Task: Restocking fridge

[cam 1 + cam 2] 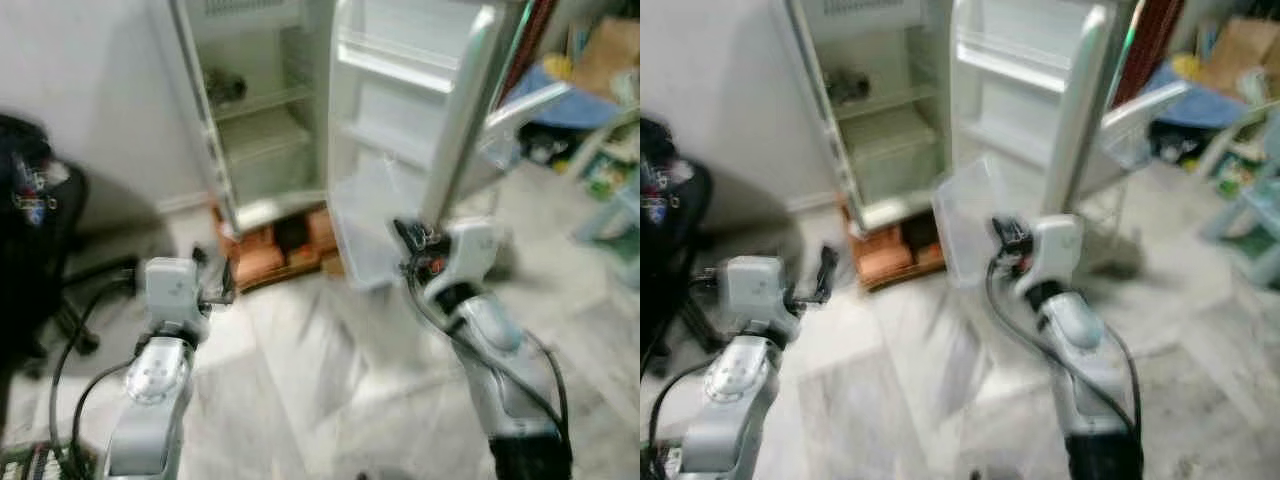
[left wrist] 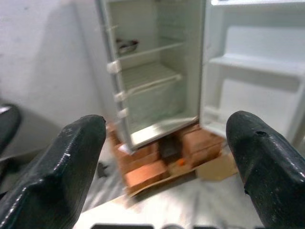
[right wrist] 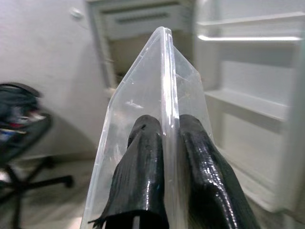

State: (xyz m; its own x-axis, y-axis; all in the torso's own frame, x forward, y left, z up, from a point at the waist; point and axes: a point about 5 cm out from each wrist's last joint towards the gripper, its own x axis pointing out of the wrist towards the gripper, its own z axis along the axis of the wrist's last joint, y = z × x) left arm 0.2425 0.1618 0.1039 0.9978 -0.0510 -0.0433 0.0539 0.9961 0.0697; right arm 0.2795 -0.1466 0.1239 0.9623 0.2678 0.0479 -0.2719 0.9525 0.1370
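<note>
The white fridge (image 1: 260,130) stands ahead with its door (image 1: 400,120) swung wide to the right; its wire shelves and door racks look mostly bare. A dark bowl (image 2: 127,46) rests on an upper shelf. My right gripper (image 3: 164,133) is shut on the rim of a clear plastic bin (image 1: 970,215), held up in front of the lower part of the door. The bin's wall (image 3: 143,86) runs between the two black fingers. My left gripper (image 1: 222,275) is open and holds nothing, raised over the floor and pointing at the fridge's lower shelves.
The fridge sits on orange bricks (image 1: 280,250). A black office chair (image 1: 40,230) stands at the left by the wall. Boxes and blue clutter (image 1: 590,80) crowd the right side. Pale marble floor (image 1: 330,380) lies between me and the fridge.
</note>
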